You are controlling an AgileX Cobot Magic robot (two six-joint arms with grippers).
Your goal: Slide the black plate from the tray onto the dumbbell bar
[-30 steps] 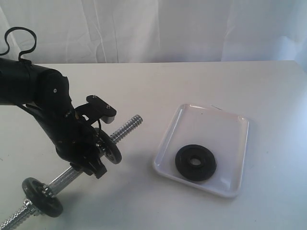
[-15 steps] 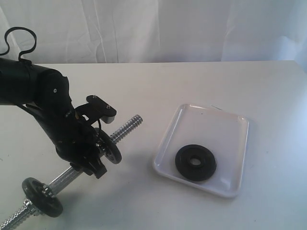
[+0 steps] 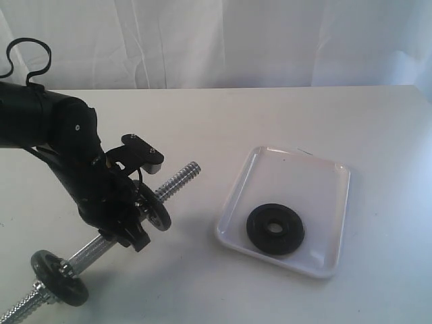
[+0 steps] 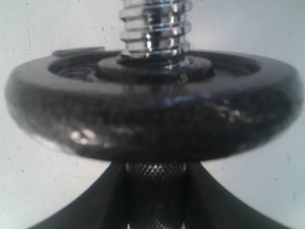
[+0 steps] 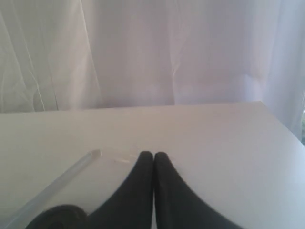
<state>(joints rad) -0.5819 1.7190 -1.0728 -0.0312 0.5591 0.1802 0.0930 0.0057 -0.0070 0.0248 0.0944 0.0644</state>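
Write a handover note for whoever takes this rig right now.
Left hand: closed on the dumbbell bar at its knurled shaft, just behind a thin disc. The free threaded end is on the tray side.
Right hand: shut, empty, raised well above the table.
Black plate: flat in the tray, not gripped.
Done: bar gripped.
Left: pick up the plate and slide it onto the threaded end.
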